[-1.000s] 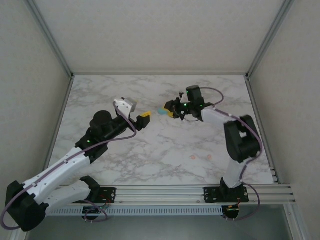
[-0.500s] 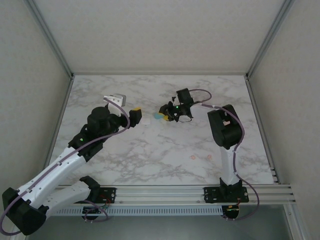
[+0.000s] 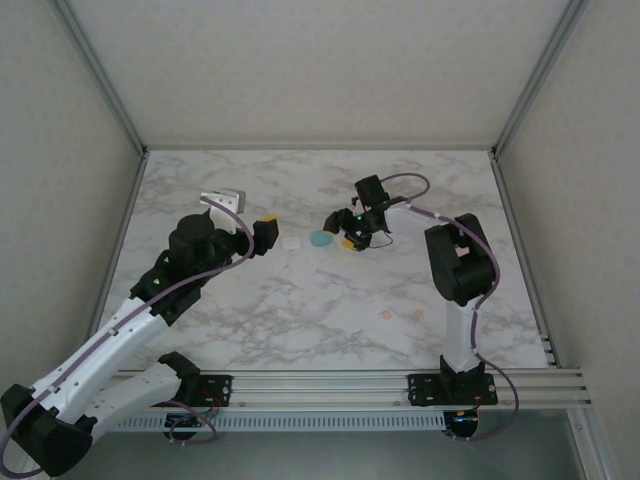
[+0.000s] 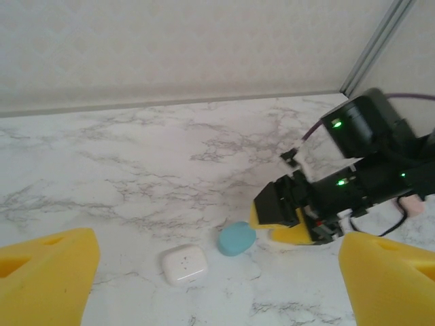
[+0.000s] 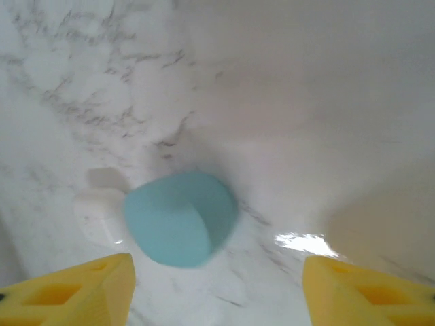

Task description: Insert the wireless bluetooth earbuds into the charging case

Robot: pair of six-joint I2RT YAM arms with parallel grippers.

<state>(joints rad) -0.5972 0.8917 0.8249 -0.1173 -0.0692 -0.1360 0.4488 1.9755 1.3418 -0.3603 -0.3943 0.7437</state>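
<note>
- Nearest me, two pink earbuds lie on the tabletop, well apart from the cases.
- I judge them light, smooth and slippery: pinch gently across the sides.
- My left jaws stand wide and empty, facing the white case.
- My right jaws stand wide and empty, with the teal case just ahead.

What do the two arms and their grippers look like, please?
The left arm and right arm have white shells, black joints and a thin purple cable each. Green lights glow on the black housings. The left gripper and right gripper have yellow wedge-shaped fingers.
</note>
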